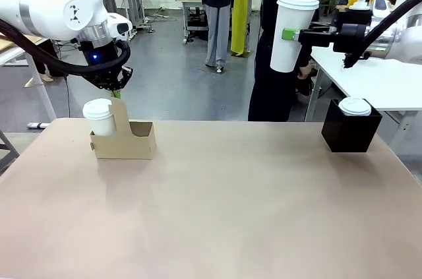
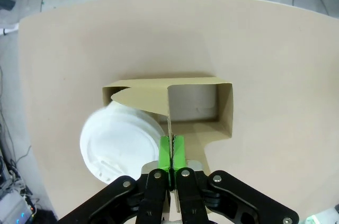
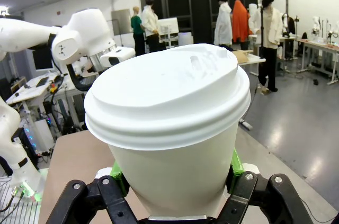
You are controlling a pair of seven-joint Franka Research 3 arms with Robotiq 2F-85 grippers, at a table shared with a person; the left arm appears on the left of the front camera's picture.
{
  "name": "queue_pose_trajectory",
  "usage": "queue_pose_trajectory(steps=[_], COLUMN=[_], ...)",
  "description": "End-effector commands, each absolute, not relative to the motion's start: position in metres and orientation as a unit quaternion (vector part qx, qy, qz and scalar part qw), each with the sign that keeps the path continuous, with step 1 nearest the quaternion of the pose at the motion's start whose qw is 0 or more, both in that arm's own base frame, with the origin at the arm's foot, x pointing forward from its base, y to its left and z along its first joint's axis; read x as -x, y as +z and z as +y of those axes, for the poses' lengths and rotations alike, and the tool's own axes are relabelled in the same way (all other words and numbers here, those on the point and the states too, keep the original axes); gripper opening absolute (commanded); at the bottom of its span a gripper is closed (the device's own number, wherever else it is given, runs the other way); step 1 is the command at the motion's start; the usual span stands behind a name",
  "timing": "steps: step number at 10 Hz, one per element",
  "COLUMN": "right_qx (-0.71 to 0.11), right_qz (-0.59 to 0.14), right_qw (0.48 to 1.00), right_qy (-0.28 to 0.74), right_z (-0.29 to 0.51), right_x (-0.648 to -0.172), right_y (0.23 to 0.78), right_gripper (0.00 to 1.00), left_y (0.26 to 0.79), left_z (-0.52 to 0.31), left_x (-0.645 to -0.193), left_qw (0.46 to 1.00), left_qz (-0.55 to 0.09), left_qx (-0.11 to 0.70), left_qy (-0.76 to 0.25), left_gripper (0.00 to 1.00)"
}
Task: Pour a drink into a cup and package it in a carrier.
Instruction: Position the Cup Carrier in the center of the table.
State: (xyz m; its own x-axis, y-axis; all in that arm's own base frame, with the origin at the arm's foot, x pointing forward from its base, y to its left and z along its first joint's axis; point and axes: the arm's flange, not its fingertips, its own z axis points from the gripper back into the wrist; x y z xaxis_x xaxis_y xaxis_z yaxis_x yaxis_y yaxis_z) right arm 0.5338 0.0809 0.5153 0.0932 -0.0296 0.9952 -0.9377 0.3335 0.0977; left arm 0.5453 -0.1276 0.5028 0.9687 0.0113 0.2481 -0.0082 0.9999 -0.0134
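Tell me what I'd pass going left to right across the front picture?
Low brown cardboard drink carrier holding a small white lidded paper cup → tall white lidded paper cup held up in the air → black cube-shaped box with another white lidded cup on top.

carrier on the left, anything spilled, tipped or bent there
Nothing stands out. The carrier sits flat on the table, its lidded cup upright in one hole, the other hole empty. The left gripper is shut on its centre tab. No spill shows around it.
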Motion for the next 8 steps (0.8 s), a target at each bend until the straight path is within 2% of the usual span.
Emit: queue_pose_trajectory(steps=[1, 2, 4, 6, 8], right_qx=[-0.438, -0.438, -0.438, -0.438, -0.438], right_qz=[-0.558, -0.558, -0.558, -0.558, -0.558], right_qw=[0.596, 0.596, 0.596, 0.596, 0.596], right_qy=[0.375, 0.375, 0.375, 0.375, 0.375], right_z=[0.082, 0.082, 0.082, 0.082, 0.082], right_x=[-0.533, -0.533, -0.533, -0.533, -0.533], right_y=[0.52, 0.52, 0.52, 0.52, 0.52], right_gripper=[0.8, 0.8, 0.8, 0.8, 0.8], left_y=[0.503, 0.503, 0.543, 0.582, 0.604], left_z=[-0.125, -0.128, -0.139, -0.154, -0.207], left_x=[-0.546, -0.545, -0.511, -0.478, -0.427], left_qw=[0.991, 0.992, 0.984, 0.986, 0.985], left_qz=[-0.137, -0.125, -0.178, -0.163, -0.171], left_qx=[0.001, 0.006, 0.009, 0.018, 0.022], left_qy=[0.009, 0.005, 0.009, 0.023, 0.033], left_gripper=[0.0, 0.02, 0.02, 0.02, 0.02])
